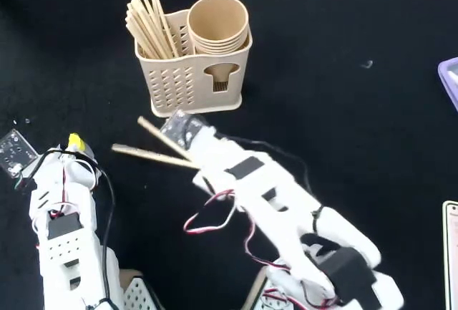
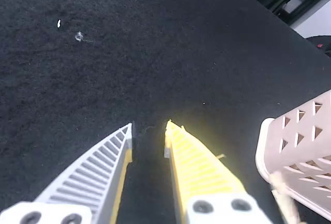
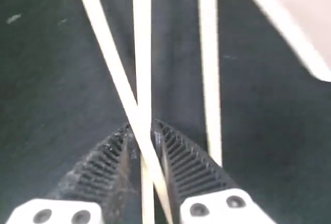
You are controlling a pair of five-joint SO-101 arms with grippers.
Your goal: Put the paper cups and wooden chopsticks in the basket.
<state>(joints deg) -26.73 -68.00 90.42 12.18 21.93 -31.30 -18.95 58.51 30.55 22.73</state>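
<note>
The beige slotted basket stands at the back middle of the black table. One compartment holds several wooden chopsticks, the other a stack of paper cups. My right gripper sits just in front of the basket, low over the table. It is shut on two crossed loose chopsticks, which stick out to the left in the high view. A third chopstick lies beside them, outside the jaws. My left gripper is at the front left, slightly open and holding nothing.
A corner of the basket shows close to the left gripper. A purple container sits at the right edge, with a white object below it. A small circuit board is mounted on my left gripper at the left edge.
</note>
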